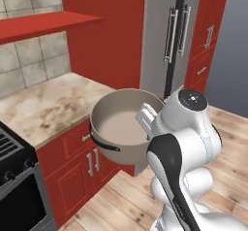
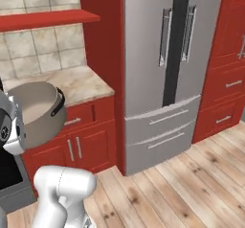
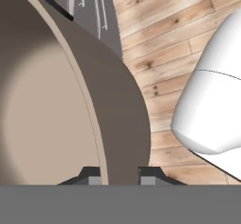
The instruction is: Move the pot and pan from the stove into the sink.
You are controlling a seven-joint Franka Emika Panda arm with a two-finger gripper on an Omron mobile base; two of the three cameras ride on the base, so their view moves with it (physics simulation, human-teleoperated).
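Observation:
The beige pot (image 1: 123, 125) hangs in the air, tilted, off the front edge of the marble counter (image 1: 48, 106). My gripper (image 3: 121, 178) is shut on the pot's wall, one fingertip inside the rim and one outside. In the left base view the gripper (image 1: 144, 114) sits at the pot's right rim, and a dark side handle (image 1: 102, 145) faces the cabinets. In the right base view the pot (image 2: 38, 108) is at the left edge, level with the countertop. The black stove (image 1: 12, 164) is at the lower left. The pan and the sink are out of view.
Red base cabinets (image 1: 80, 169) stand under the counter, with a red shelf (image 1: 43, 24) above it. A steel fridge (image 2: 165, 74) and more red cabinets (image 2: 229, 69) stand to the right. Wooden floor (image 2: 182, 184) lies open in front.

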